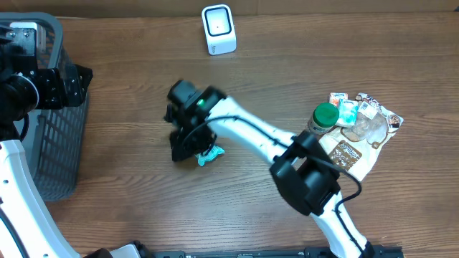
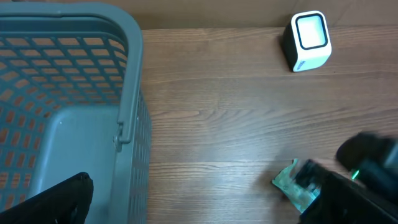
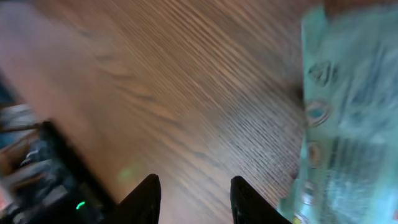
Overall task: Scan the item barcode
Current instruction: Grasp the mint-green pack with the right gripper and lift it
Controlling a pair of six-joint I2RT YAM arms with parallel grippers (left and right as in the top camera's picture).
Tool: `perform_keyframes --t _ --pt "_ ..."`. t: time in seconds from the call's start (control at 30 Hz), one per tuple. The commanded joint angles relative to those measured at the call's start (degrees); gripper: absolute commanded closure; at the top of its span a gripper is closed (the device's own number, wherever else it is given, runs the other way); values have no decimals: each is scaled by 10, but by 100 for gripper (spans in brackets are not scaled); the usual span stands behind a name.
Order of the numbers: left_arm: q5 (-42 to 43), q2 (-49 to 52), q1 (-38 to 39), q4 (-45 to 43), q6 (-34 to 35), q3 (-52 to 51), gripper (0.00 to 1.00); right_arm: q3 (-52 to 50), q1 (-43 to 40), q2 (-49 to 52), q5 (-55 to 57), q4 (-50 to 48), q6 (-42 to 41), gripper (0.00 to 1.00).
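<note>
Two arms work over a wooden table (image 1: 129,208), and only the right one is close to the task's item. The teal packet (image 1: 212,154) lies flat on the wood near the middle of the table, well short of the white scanner (image 1: 219,29), which stands upright at the far edge with its window facing up and forward.

The right gripper (image 1: 190,143) hangs low just left of the packet, its arm stretched in from the near right. In the right wrist view its two dark fingertips (image 3: 149,198) stand moderately apart with bare wood between them. The packet (image 3: 348,124) sits off to the right of the fingers, just beside one and not between them. Nothing is held.

The left gripper (image 1: 72,84) hovers over the grey mesh basket (image 1: 57,143) at the left edge of the table. The left wrist view shows both fingers low in the picture, one of them above the basket's floor. Its jaws are spread wide and carry nothing. That same view shows the basket's rim (image 2: 134,74), the scanner (image 2: 309,38) beyond it, and the packet (image 2: 292,185) partly under the right arm.

On the right side a green-lidded bottle (image 1: 325,117) stands beside a heap of small packets (image 1: 366,118).
</note>
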State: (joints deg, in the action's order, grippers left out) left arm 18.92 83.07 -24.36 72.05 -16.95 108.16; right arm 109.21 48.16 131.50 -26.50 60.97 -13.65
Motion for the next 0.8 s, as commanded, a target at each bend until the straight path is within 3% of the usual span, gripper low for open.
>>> perform_keyframes --t 0.0,0.23,0.57,0.77 --pt "6 1 4 0 -11 -1 0 -20 13 -14 133 -5 -105 61" --pt "6 1 4 0 -11 -1 0 -21 1 -14 239 30 -136 61" --pt "6 1 4 0 -11 -1 0 -15 0 -18 221 36 -116 61" --pt "6 1 4 0 -11 -1 1 36 -48 -61 199 70 -83 62"
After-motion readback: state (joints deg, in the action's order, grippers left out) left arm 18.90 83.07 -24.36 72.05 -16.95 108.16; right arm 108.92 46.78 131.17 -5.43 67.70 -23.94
